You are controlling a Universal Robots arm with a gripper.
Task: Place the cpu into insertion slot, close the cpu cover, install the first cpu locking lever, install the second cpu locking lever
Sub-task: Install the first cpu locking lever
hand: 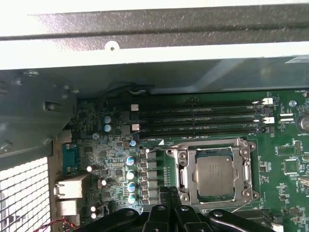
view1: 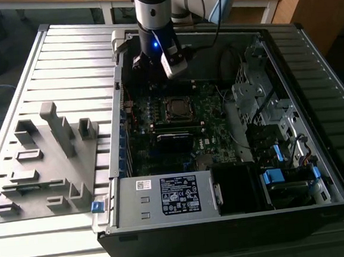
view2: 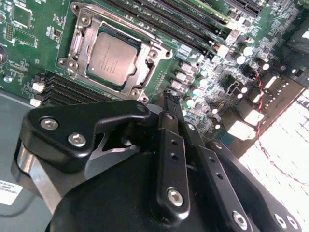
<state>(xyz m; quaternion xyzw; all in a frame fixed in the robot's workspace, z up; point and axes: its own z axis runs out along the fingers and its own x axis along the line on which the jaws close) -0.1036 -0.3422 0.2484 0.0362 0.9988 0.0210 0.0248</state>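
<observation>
The cpu [view2: 112, 58] [hand: 217, 176] lies flat with its grey metal top up in the insertion slot [view1: 177, 108] on the green board. The cpu cover [view2: 146, 57] [hand: 181, 166], a silver frame, lies down around the chip. A thin wire lever [hand: 237, 207] juts out by one corner of the socket. My gripper [view2: 172, 99] [hand: 171, 192] hangs a little above the board beside the socket, not over the chip. Its black fingers [view2: 170, 145] are shut together with nothing between them. In the exterior view the gripper [view1: 149, 63] is at the back of the open case, behind the socket.
Long black memory slots [hand: 198, 118] run beside the socket. The case's metal wall [hand: 145, 48] rises close behind them. A power supply [view1: 165, 194] and drive cage [view1: 259, 98] fill the case's front and the exterior view's right. A grey fixture block [view1: 44, 168] stands outside on the slatted table.
</observation>
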